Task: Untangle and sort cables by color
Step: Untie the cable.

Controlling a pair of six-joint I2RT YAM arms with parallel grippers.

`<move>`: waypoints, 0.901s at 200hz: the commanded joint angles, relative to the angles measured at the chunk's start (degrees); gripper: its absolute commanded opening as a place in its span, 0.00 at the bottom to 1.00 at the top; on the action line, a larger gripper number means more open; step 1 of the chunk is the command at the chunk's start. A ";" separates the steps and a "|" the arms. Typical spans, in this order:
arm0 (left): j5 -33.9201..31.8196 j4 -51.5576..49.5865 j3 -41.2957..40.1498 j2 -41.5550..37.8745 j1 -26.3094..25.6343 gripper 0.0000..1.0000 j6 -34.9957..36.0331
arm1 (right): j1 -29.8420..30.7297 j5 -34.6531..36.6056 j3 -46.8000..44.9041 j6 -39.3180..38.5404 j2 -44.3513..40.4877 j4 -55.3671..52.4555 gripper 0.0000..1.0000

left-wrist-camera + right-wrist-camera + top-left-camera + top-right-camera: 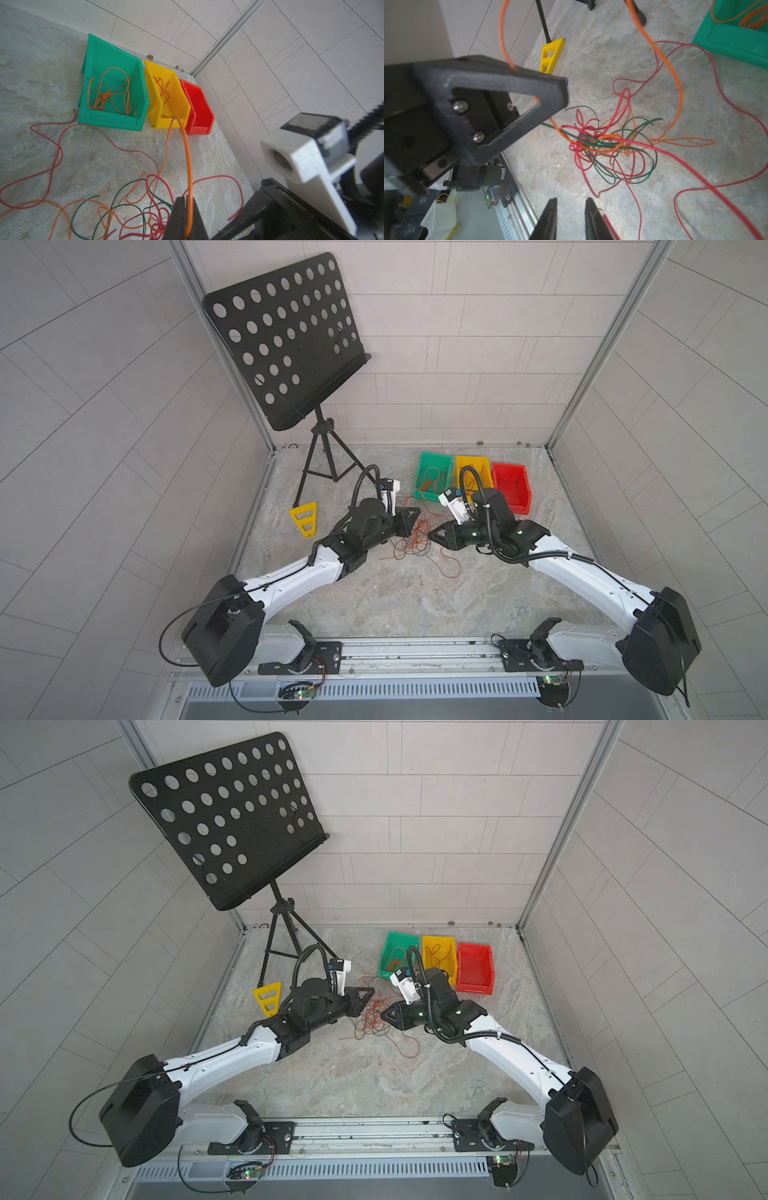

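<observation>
Left wrist view: left claw [185,200] clamped shut on an orange cable [188,158] that loops up off the bench [31,83]; right wrist view: right claw [571,207] stands partly open, gap empty (a red strand [609,225] runs just beside one finger [591,220]). Tangle of red, orange and dark green cables [409,537] lies on bench between both claws; orange ones sit in green bin [108,121], red ones in yellow bin [164,122].

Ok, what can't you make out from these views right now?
- Red bin: any red strands inside; red on red, too fine in both top views.
- Right hand: whether the red cable touches it; blurred, cut off by the right wrist view's edge.
- Orange cable in the left hand: where it ends; lost in the pile, too thin in both top views.
</observation>
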 commanded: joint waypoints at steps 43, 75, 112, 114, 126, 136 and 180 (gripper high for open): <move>-0.48 2.38 -1.28 -1.77 0.43 0.00 -0.74 | -4.88 -6.85 -3.41 9.57 3.77 16.05 0.24; -0.40 2.74 -1.53 -2.05 0.39 0.00 -0.92 | -5.19 -8.77 -3.58 11.70 5.88 20.29 0.25; -0.51 2.74 -1.76 -2.33 0.46 0.00 -0.95 | -5.19 -9.95 -3.07 12.81 7.83 21.87 0.24; -0.50 2.74 -1.80 -2.37 0.41 0.00 -0.91 | -5.19 -9.95 -3.11 12.86 7.86 21.87 0.24; -0.55 2.72 -1.80 -2.38 0.46 0.00 -0.92 | -5.19 -10.13 -3.26 13.00 8.10 21.87 0.24; -0.61 2.82 -1.78 -2.36 0.43 0.00 -0.92 | -5.21 -10.26 -3.47 13.17 8.17 21.95 0.24; -0.68 3.19 -2.06 -2.05 0.49 0.00 -1.06 | -5.19 -13.47 -5.14 17.79 9.30 28.51 0.26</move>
